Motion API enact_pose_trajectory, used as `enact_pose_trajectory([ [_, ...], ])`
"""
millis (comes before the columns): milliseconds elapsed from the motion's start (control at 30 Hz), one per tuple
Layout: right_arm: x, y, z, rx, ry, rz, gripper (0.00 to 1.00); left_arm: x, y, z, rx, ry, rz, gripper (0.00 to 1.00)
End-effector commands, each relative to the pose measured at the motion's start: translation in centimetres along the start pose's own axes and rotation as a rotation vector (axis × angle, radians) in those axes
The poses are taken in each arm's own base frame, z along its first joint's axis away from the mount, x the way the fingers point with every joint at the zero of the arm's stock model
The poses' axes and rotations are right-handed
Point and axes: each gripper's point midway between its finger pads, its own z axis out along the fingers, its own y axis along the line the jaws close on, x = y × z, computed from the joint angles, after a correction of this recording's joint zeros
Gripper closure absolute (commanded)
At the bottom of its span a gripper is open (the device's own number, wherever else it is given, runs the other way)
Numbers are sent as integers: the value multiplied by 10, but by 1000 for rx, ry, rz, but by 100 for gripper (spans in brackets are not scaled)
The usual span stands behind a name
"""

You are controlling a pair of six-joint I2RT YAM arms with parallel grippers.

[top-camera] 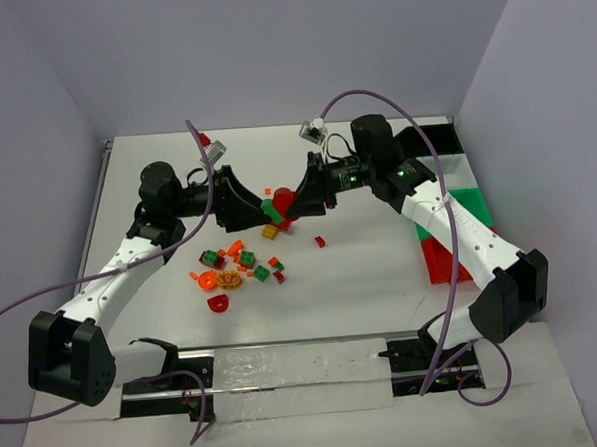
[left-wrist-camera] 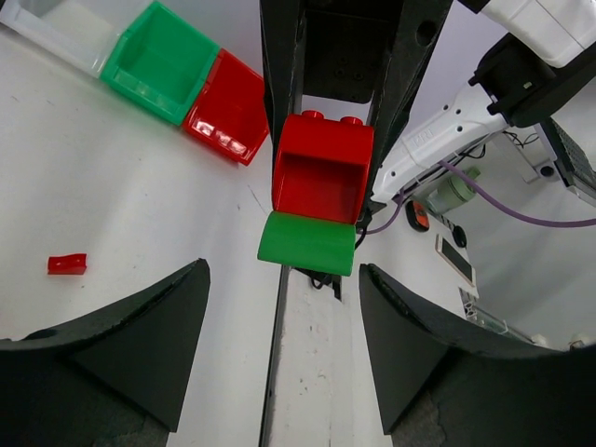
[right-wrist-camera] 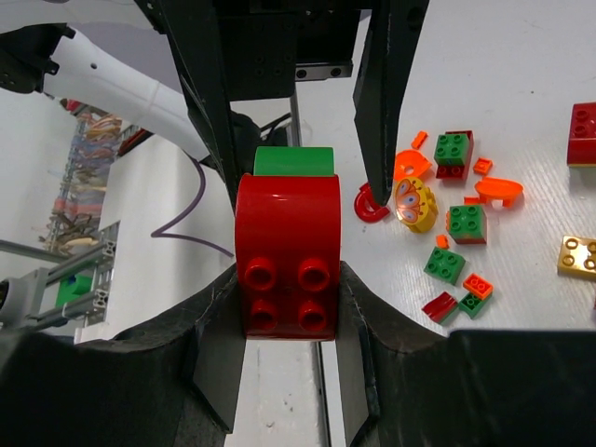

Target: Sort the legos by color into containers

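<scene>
Right gripper [right-wrist-camera: 286, 279] clamped the red lego brick [right-wrist-camera: 284, 233] by flat sides, left gripper [left-wrist-camera: 284, 279] open at its green piece [right-wrist-camera: 294, 160]; light, stiff, slick plastic, likely needing square pinches.

The white desk [top-camera: 362, 280] carries a loose scatter of legos [top-camera: 243, 266] left of centre, green, orange, red and some yellow, with a single red bit [top-camera: 319, 240] lying apart to their right. The containers [top-camera: 439, 259] sit in a row along the right edge, the green bin [top-camera: 475, 206] touching the red one.

Lab: partition walls [top-camera: 269, 45], aluminium framing [right-wrist-camera: 70, 279], purple cabling [top-camera: 212, 168].
</scene>
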Motion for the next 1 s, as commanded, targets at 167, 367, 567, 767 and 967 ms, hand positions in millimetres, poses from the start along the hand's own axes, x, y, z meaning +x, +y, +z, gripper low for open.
enact_pose_trajectory([
  [167,-6,6,3,-38,-3,-21,100,-21,-19,4,64,-23,62,41],
  [367,-5,3,6,-39,2,-14,100,-20,-26,4,97,-22,56,47],
  [567,-6,3,7,-43,3,-12,100,-18,-31,3,113,-18,55,47],
  [767,-9,4,5,-35,0,-28,100,-14,-25,4,100,3,56,71],
  [967,-9,-3,-11,13,-17,-33,100,1,-10,3,46,66,18,100],
])
